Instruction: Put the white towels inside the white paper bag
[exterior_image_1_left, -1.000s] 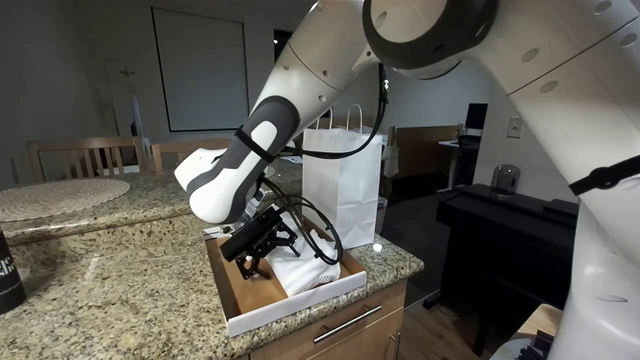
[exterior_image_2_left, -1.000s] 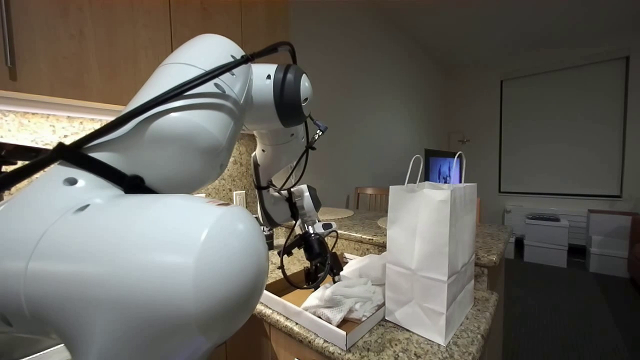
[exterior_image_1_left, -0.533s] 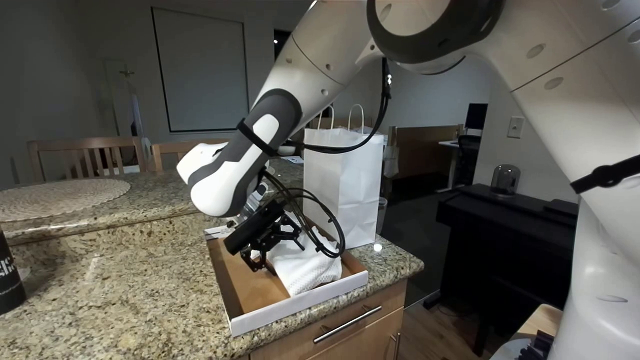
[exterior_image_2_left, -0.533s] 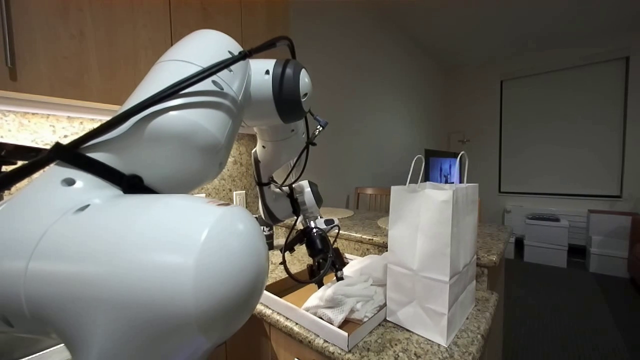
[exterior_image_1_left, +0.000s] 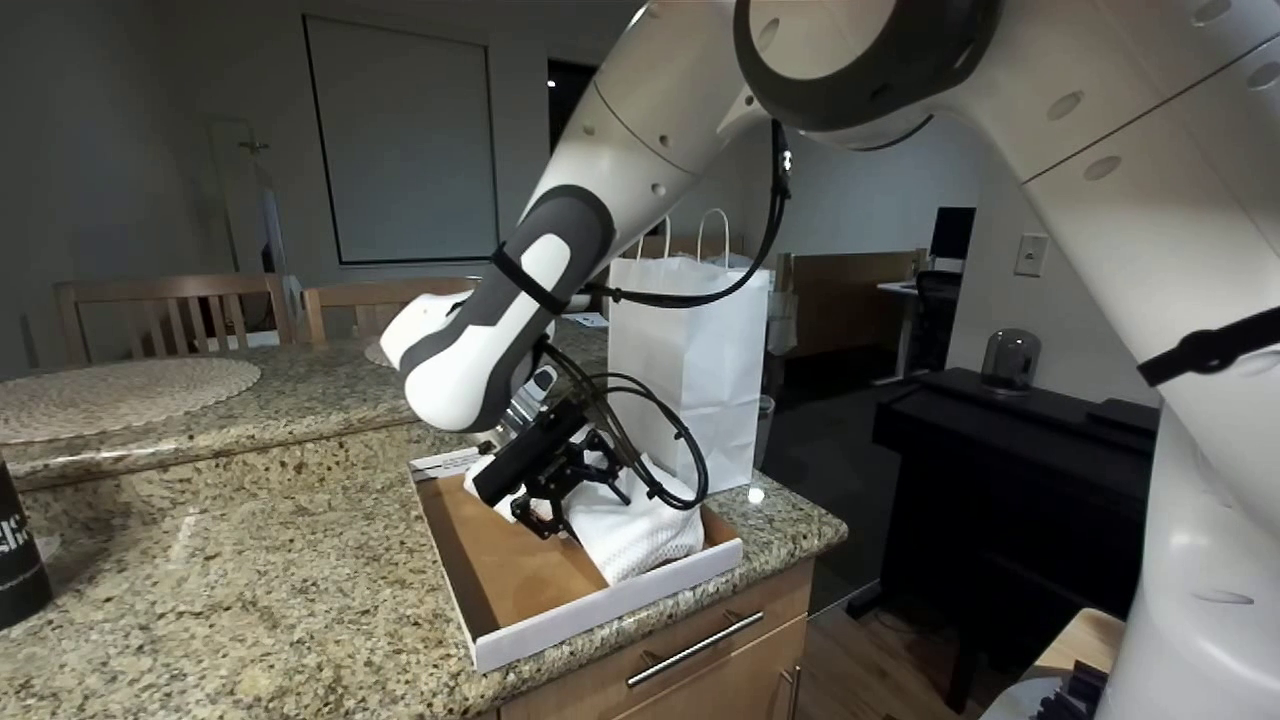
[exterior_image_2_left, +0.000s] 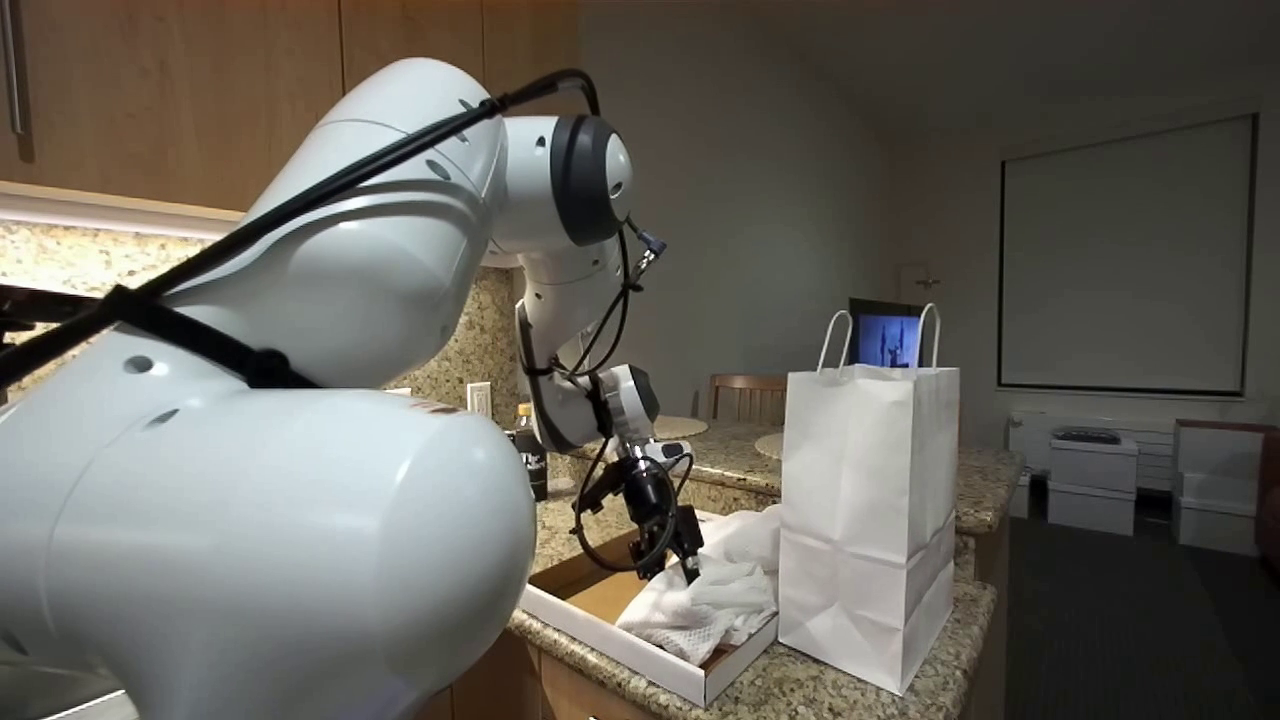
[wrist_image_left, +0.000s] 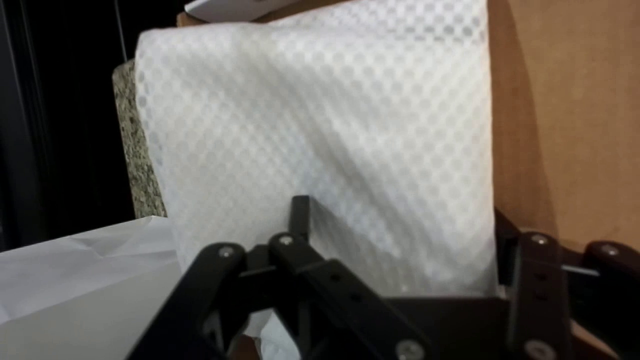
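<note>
A white towel (wrist_image_left: 350, 115) with a dimpled weave fills the middle of the wrist view. It lies rumpled in the shallow cardboard tray (exterior_image_1_left: 600, 608), and another white towel (exterior_image_2_left: 745, 538) shows behind it in an exterior view. My gripper (wrist_image_left: 400, 212) is down at the near towel, jaws still well apart with cloth between them. One of its fingers (wrist_image_left: 300, 215) presses into the towel's surface; the opposite one sits along the towel's edge, partly hidden. Upright beside the tray stands the white paper bag (exterior_image_2_left: 865, 490), handles up, its inside hidden.
The granite counter (exterior_image_1_left: 250, 580) ends just past the bag, with a drop beyond its edge. A raised ledge with a woven mat (exterior_image_1_left: 130, 395) runs behind. Black cables (exterior_image_1_left: 690, 460) loop out from the wrist close to the bag. A dark bottle (exterior_image_2_left: 530, 460) stands behind the arm.
The gripper has shifted toward the bag and its jaws have narrowed somewhat. The near towel has slid the same way, and the tray and bag have moved slightly with it.
</note>
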